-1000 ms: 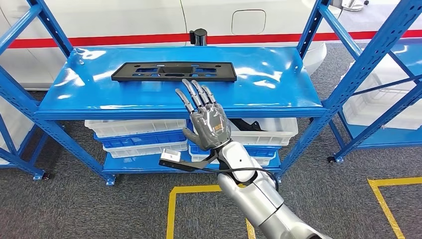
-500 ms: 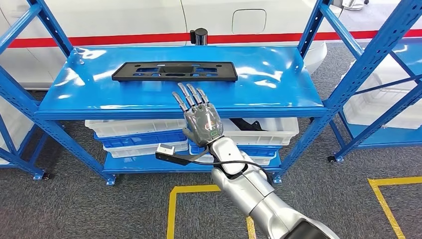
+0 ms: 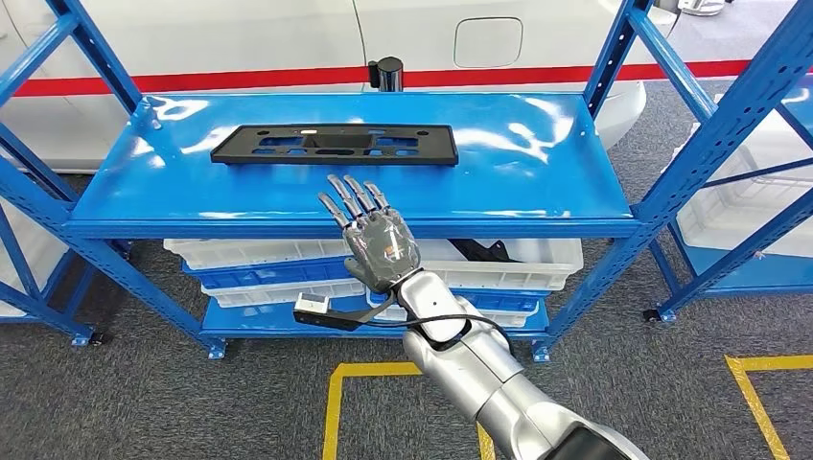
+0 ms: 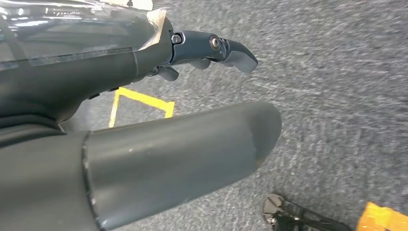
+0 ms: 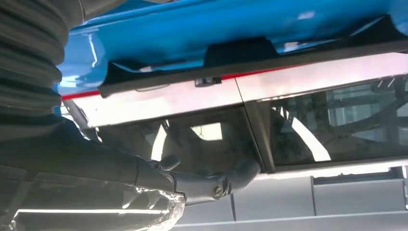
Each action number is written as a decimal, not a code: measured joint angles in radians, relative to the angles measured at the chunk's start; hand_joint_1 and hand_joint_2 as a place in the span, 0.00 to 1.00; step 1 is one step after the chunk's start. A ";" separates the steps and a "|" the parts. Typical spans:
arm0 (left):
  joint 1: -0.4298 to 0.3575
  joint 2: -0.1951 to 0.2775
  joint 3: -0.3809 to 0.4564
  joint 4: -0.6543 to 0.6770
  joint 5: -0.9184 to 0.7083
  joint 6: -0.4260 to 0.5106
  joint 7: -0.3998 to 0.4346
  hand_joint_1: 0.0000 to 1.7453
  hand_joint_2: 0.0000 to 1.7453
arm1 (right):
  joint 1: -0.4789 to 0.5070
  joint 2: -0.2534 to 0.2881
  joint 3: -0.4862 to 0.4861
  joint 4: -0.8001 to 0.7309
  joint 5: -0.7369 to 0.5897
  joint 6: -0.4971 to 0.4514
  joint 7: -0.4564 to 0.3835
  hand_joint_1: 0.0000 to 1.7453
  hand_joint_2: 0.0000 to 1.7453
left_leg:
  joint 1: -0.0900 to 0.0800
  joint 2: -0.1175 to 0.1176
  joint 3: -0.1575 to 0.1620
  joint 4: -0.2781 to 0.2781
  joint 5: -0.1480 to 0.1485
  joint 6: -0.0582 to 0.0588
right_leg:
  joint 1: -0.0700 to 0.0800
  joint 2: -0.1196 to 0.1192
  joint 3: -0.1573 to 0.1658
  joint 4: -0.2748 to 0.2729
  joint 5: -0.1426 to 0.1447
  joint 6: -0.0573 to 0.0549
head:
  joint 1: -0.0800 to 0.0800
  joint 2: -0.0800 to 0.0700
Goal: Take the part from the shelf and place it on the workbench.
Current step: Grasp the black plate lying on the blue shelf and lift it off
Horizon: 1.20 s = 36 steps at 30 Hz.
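A long flat black part (image 3: 335, 144) with cut-outs lies on the top shelf board (image 3: 537, 163) of the blue rack, toward its rear left. My right hand (image 3: 376, 240) is raised in front of the shelf's front edge, fingers spread and pointing at the part, holding nothing and a short way from it. In the right wrist view the part (image 5: 240, 53) appears as a dark strip against the blue board, beyond my fingers (image 5: 216, 183). My left hand (image 4: 211, 50) hangs over grey carpet, fingers loosely extended and holding nothing.
White and blue bins (image 3: 268, 264) are stacked on the lower shelf. Blue uprights (image 3: 709, 115) frame the rack, and a second rack (image 3: 767, 192) stands to the right. Yellow floor tape (image 3: 331, 402) marks the grey carpet. A white vehicle with a red stripe (image 3: 240, 77) stands behind.
The view has shifted slightly. My right hand has dropped lower and drawn back toward me, from over the shelf's front edge to just in front of it. The part has not moved.
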 joint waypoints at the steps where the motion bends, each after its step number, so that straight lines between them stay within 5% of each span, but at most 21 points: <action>1: 0.000 0.000 0.000 0.000 0.000 0.002 0.002 0.00 0.00 | 0.000 0.002 0.000 0.000 -0.001 0.000 -0.002 0.00 1.00 | 0.002 0.003 0.000 0.009 -0.002 -0.005 | -0.002 0.001 0.007 -0.002 0.002 -0.008 | 0.000 0.000; 3: -0.002 0.000 0.000 0.000 -0.001 0.004 0.004 0.00 0.00 | -0.006 0.007 0.001 0.001 -0.004 0.000 -0.008 0.00 1.00 | 0.005 0.013 -0.032 0.074 -0.009 -0.013 | -0.006 0.001 0.029 -0.004 -0.009 -0.025 | -0.001 0.000; 5: -0.003 0.000 0.000 0.001 -0.003 0.006 0.007 0.00 0.00 | -0.009 0.009 0.005 0.004 -0.008 -0.002 -0.016 0.00 1.00 | 0.007 0.022 -0.110 0.195 -0.039 -0.020 | -0.005 0.000 0.047 -0.005 -0.022 -0.040 | -0.003 0.000; 8: -0.001 0.002 0.000 0.001 -0.005 0.008 0.011 0.00 0.00 | -0.002 0.010 0.011 0.010 -0.015 -0.005 -0.023 0.00 1.00 | 0.010 0.024 -0.206 0.274 -0.076 -0.027 | -0.002 0.003 0.072 -0.005 -0.046 -0.043 | -0.003 0.000; 13: -0.001 0.004 0.000 0.001 -0.008 0.013 0.012 0.00 0.00 | 0.000 0.015 0.015 0.014 -0.019 -0.010 -0.025 0.00 1.00 | 0.005 0.039 -0.151 0.036 0.101 -0.010 | 0.004 0.004 0.126 -0.010 -0.094 -0.022 | -0.002 0.000; 17: -0.002 0.005 -0.001 0.001 -0.011 0.015 0.012 0.00 0.00 | -0.001 0.017 0.018 0.017 -0.020 -0.014 -0.024 0.00 1.00 | 0.000 0.033 -0.117 0.016 0.096 0.023 | 0.008 0.002 0.142 0.007 -0.100 0.006 | -0.002 0.000; 19: -0.004 0.006 -0.004 0.001 -0.016 0.021 0.016 0.00 0.00 | -0.001 0.015 0.021 0.019 -0.020 -0.014 -0.021 0.00 1.00 | 0.001 0.029 -0.098 0.012 0.091 0.036 | 0.006 0.002 0.096 0.086 -0.115 0.007 | -0.002 0.000; 21: -0.006 0.007 -0.011 0.001 -0.021 0.032 0.021 0.00 0.00 | 0.002 0.010 0.023 0.022 -0.021 -0.014 -0.015 0.00 1.00 | -0.003 0.024 -0.090 0.012 0.080 0.044 | 0.006 0.002 0.009 0.204 -0.152 -0.001 | -0.001 0.000; 23: -0.005 0.007 -0.015 0.001 -0.021 0.040 0.019 0.00 0.00 | 0.009 0.005 0.025 0.027 -0.022 -0.014 -0.009 0.00 1.00 | -0.007 0.017 -0.078 0.013 0.066 0.046 | 0.007 0.002 -0.054 0.246 -0.173 -0.002 | -0.001 0.000; 24: -0.004 0.006 -0.015 0.001 -0.021 0.042 0.015 0.00 0.00 | 0.011 0.003 0.027 0.029 -0.023 -0.014 -0.005 0.00 1.00 | -0.009 0.014 -0.068 0.013 0.058 0.046 | 0.009 0.002 -0.061 0.219 -0.155 0.003 | -0.001 0.000; 26: -0.004 0.005 -0.018 0.001 -0.022 0.039 0.008 0.00 0.00 | 0.013 -0.001 0.030 0.033 -0.023 -0.014 0.003 0.00 1.00 | -0.012 0.010 -0.047 0.012 0.041 0.044 | 0.015 0.003 -0.038 0.098 -0.062 0.013 | -0.001 0.000; 28: -0.004 0.003 -0.022 0.003 -0.023 0.030 0.003 0.00 0.00 | 0.012 -0.005 0.034 0.038 -0.023 -0.014 0.016 0.00 1.00 | -0.013 0.007 -0.036 0.011 0.029 0.040 | 0.025 0.004 -0.020 0.008 0.008 0.000 | -0.004 0.000; 30: -0.004 0.002 -0.025 0.006 -0.024 0.024 0.001 0.00 0.00 | 0.010 -0.007 0.036 0.042 -0.023 -0.015 0.026 0.00 1.00 | -0.013 0.006 -0.033 0.012 0.025 0.033 | 0.031 0.005 -0.017 -0.012 0.024 -0.020 | -0.004 0.000; 36: -0.004 0.002 -0.029 0.008 -0.024 0.021 0.001 0.00 0.00 | 0.002 -0.006 0.038 0.048 -0.023 -0.020 0.035 0.00 1.00 | -0.012 0.011 -0.022 -0.002 0.016 0.031 | 0.032 0.010 -0.005 -0.017 0.032 -0.025 | -0.002 0.000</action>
